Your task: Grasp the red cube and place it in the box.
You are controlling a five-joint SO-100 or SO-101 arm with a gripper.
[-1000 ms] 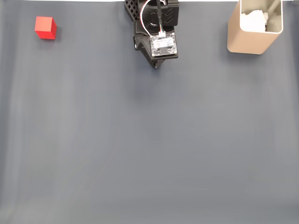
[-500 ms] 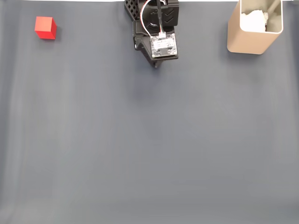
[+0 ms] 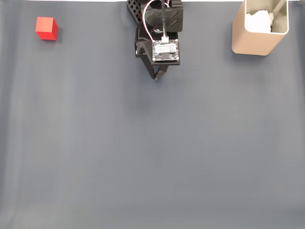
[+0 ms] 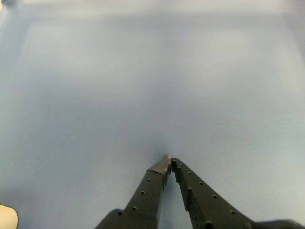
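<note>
The cube (image 3: 46,28) sat on the grey mat (image 3: 152,152) near the top left corner of the fixed view, free and untouched, well apart from everything else. The box (image 3: 259,27) stood upright at the top right of that view, with something pale and crumpled inside it; what it was could not be told. Between the two, at the top middle, was the arm (image 3: 159,28), with the gripper (image 3: 156,76) pointing down the picture over bare mat, near neither cube nor box. In the wrist view the gripper (image 4: 167,162) had its two dark fingers (image 4: 150,191) pressed together at the tips, clenched on nothing. By that showing, no part of the task was done: the reach toward the cube, the grasp, the carry across the mat and the drop into the box all remained. Counted, there was one cube, one box, and one arm with one gripper.
</note>
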